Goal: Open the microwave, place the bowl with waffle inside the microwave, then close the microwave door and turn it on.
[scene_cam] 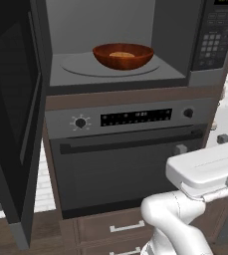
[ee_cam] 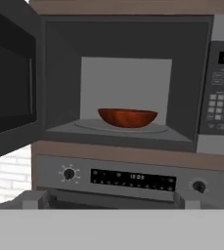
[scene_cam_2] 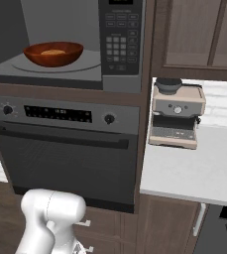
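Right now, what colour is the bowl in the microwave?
Glossy reddish-brown, wood-like. The bowl shows best in the left base view.

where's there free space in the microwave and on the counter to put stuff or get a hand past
Inside the microwave, bare floor lies left and right of the bowl, which fills the turntable's middle. The door stands swung wide left, so the front is open. The counter is bare in front of the coffee machine.

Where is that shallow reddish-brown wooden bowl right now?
The shallow reddish-brown wooden bowl sits on the round turntable inside the open grey microwave, left of its black keypad.
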